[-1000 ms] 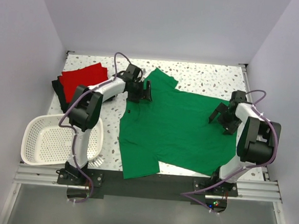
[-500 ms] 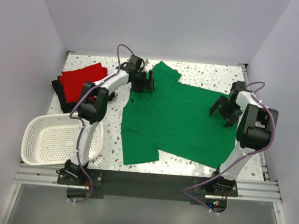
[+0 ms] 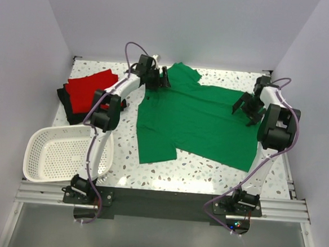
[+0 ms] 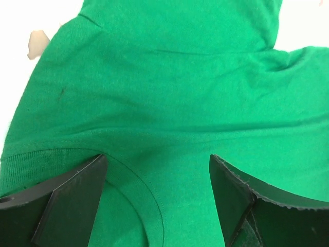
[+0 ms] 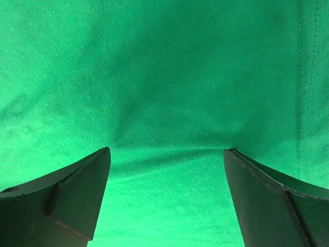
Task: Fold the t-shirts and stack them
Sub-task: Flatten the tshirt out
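Note:
The bright green t-shirt [image 3: 193, 120] lies spread flat on the speckled table, its far edge near the back. My left gripper [image 3: 163, 78] is open at the shirt's far left corner, by the neck. In the left wrist view the gripper [image 4: 158, 159] straddles green cloth [image 4: 169, 77] with a curved seam between the jaws. My right gripper [image 3: 242, 109] is open on the shirt's right side. In the right wrist view the gripper [image 5: 165, 150] spans rippled green cloth [image 5: 164, 67]. The red t-shirt [image 3: 91, 87] lies folded at the far left on the black t-shirt [image 3: 65, 108].
A white slotted basket [image 3: 68, 129] stands at the near left, beside the left arm's base. White walls close in the table at the back and both sides. Bare speckled tabletop [image 3: 206, 174] shows between the shirt's side and the near edge.
Both grippers have moved toward the back of the table, and the green shirt has slid back with them. The shirt lies flatter and farther from the near edge.

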